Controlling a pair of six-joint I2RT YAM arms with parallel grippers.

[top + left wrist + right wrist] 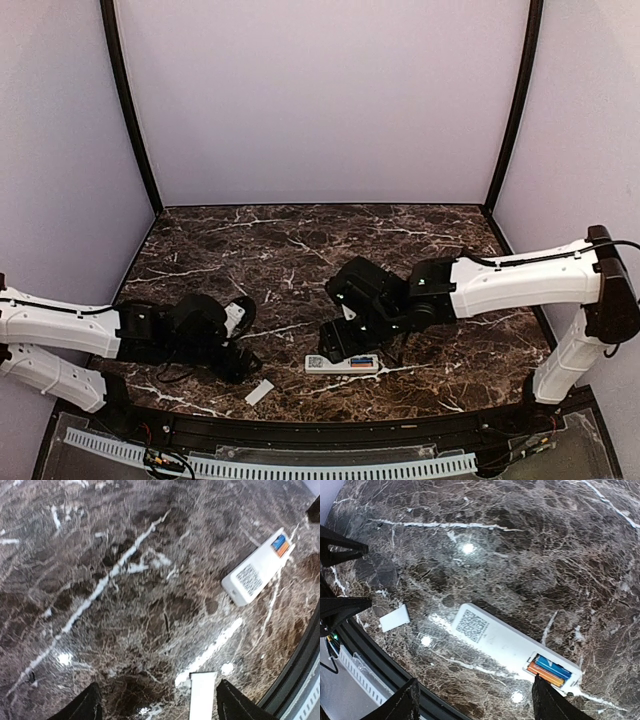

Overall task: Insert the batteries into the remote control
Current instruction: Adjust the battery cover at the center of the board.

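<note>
Now on my screens: both arms reach low over the dark marble table (300, 240).
remote (342, 364): I see it lying back-up near the table's front edge, its code sticker showing and the bay at one end uncovered.
batteries (549, 671): both sit side by side inside that open bay, the blue one next to the orange one.
cover (259, 392): flat on the table, left of the remote and apart from it, close to the front edge.
left gripper (159, 692): fingers spread wide, pinching nothing; on my wrist feed the cover lies on the table between them, nearer one finger.
right gripper (477, 690): fingers spread wide, pinching nothing; it hangs above the remote, clear of it.
</note>
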